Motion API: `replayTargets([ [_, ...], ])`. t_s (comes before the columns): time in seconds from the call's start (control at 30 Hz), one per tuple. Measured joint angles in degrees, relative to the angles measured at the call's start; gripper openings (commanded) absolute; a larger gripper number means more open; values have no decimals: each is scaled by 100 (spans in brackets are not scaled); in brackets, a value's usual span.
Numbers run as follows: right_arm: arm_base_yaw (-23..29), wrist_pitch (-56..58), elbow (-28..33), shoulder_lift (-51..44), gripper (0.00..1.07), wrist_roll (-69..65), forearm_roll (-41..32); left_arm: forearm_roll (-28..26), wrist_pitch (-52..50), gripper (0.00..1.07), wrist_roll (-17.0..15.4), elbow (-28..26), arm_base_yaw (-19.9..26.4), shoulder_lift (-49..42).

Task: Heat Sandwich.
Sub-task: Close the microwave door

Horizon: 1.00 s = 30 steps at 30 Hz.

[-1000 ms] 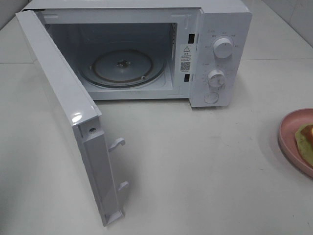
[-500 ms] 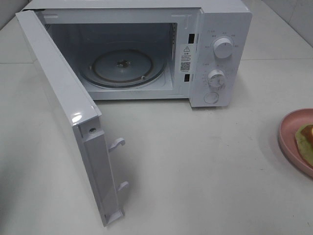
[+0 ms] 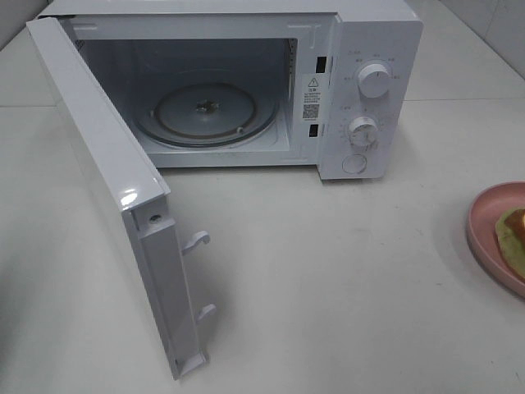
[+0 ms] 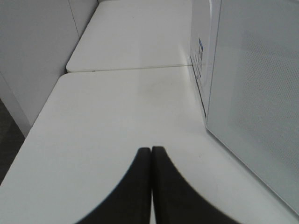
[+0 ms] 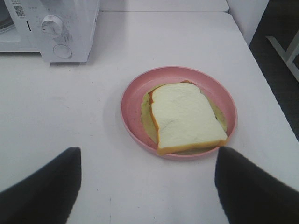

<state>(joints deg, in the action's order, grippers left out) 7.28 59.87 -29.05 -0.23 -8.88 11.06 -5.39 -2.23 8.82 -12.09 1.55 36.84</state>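
Note:
The sandwich [image 5: 184, 116], white bread with a tan crust and a pale green layer under it, lies flat on a round pink plate [image 5: 131, 107]. In the right wrist view my right gripper [image 5: 147, 156] stands open just short of the plate, one dark finger [image 5: 46, 184] on each side, holding nothing. The high view shows only a slice of the plate [image 3: 486, 222] and sandwich [image 3: 513, 234] at the table's right edge. My left gripper [image 4: 151, 150] is shut and empty, low over the table beside the microwave door [image 4: 252, 93]. Neither gripper shows in the high view.
The white microwave [image 3: 369, 49] stands at the back with its door [image 3: 107, 164] swung wide open toward the front left. Its glass turntable [image 3: 205, 115] is bare. Two dials [image 3: 375, 80] and a button sit on its right panel. The table's right edge [image 5: 271, 93] runs close to the plate.

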Motion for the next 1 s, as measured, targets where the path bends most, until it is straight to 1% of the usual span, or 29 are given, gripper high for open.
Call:
replayTargets([
  [0.1, 0, 0, 0, 0, 76, 0, 0, 0, -630, 0, 0, 0, 0, 424],
  [0.13, 0, 0, 0, 0, 76, 0, 0, 0, -630, 0, 0, 0, 0, 424],
  [0.2, 0, 0, 0, 0, 76, 0, 0, 0, -894, 0, 0, 0, 0, 670],
  [0.23, 0, 0, 0, 0, 76, 0, 0, 0, -1152, 0, -6, 0, 0, 934],
  [0.3, 0, 0, 0, 0, 76, 0, 0, 0, -1295, 0, -23, 0, 0, 1066],
  [0.33, 0, 0, 0, 0, 76, 0, 0, 6, -1432, 0, -57, 0, 0, 1169],
  [0.4, 0, 0, 0, 0, 76, 0, 0, 149, -1822, 0, -281, 0, 0, 1495],
  [0.43, 0, 0, 0, 0, 76, 0, 0, 149, -1822, 0, -281, 0, 0, 1495],
  [0.5, 0, 0, 0, 0, 76, 0, 0, 430, -2063, 0, -539, 0, 0, 1725],
  [0.53, 0, 0, 0, 0, 76, 0, 0, 831, -2303, 0, -882, 0, 0, 1937],
  [0.57, 0, 0, 0, 0, 76, 0, 0, 1020, -2429, 0, -1026, 0, 0, 2051],
  [0.6, 0, 0, 0, 0, 76, 0, 0, 1020, -2429, 0, -1026, 0, 0, 2051],
  [0.67, 0, -6, 0, 0, 76, 0, 0, 1427, -2681, 0, -1358, 0, 0, 2269],
  [0.7, 0, -6, 0, 0, 76, 0, 0, 1833, -2968, 0, -1673, 0, 0, 2527],
  [0.73, 0, -6, 0, 0, 76, 0, 0, 1833, -2968, 0, -1673, 0, 0, 2527],
  [0.8, 0, -11, 0, 0, 76, 0, 0, 2189, -3214, 0, -1896, 0, 0, 2767],
  [0.83, 0, -11, 0, 0, 76, 0, 0, 2441, -3449, 0, -2028, -40, 0, 3048],
  [0.87, 0, -11, 0, 0, 76, 0, 0, 2544, -3570, 0, -2086, -74, 0, 3186],
  [0.93, 0, -11, 0, 0, 76, 0, 0, 2601, -3661, 0, -2120, -109, 0, 3289],
  [1.0, 0, -11, 0, 0, 76, 0, 0, 2704, -3925, 0, -2240, -212, 0, 3633],
])
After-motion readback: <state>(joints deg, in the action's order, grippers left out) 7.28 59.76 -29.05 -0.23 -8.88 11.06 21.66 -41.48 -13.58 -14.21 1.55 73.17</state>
